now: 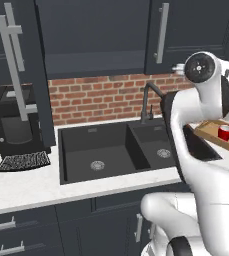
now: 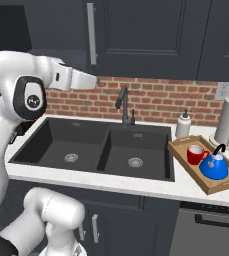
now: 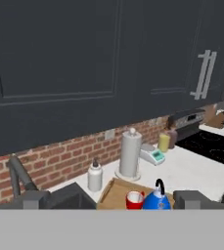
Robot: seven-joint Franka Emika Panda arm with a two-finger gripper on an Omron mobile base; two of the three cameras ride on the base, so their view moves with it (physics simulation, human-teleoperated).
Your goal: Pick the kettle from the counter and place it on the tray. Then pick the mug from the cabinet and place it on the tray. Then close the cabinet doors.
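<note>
Hand view showed the gripper (image 3: pixel 111 202) at the 6 o'clock edge, its two fingers standing wide apart with nothing between them. Well below the tips, the red mug (image 3: pixel 134 199) and the blue kettle (image 3: pixel 157 200) sat side by side, nearly touching, on the wooden tray (image 3: pixel 114 190). The tray rested on the counter (image 3: pixel 182 171), with the paper-towel roll (image 3: pixel 130 153) just behind it at 12 o'clock and a small white bottle (image 3: pixel 95 177) at 10 o'clock.

Both placements appeared complete; closing the doors remained. In the left base view, one cabinet door (image 1: pixel 17 65) stood swung outward at 10 o'clock, above the coffee machine (image 1: pixel 16 125), with the cabinet (image 1: pixel 93 37) interior exposed at 12 o'clock.

Risks were judged as follows. The hand faced away from the open door, so a wide swing across would be required; the elbow could clip the faucet (image 1: pixel 148 102). A push landing near the hinge side could leave the door ajar. Whether a second door was open could not be determined.
</note>
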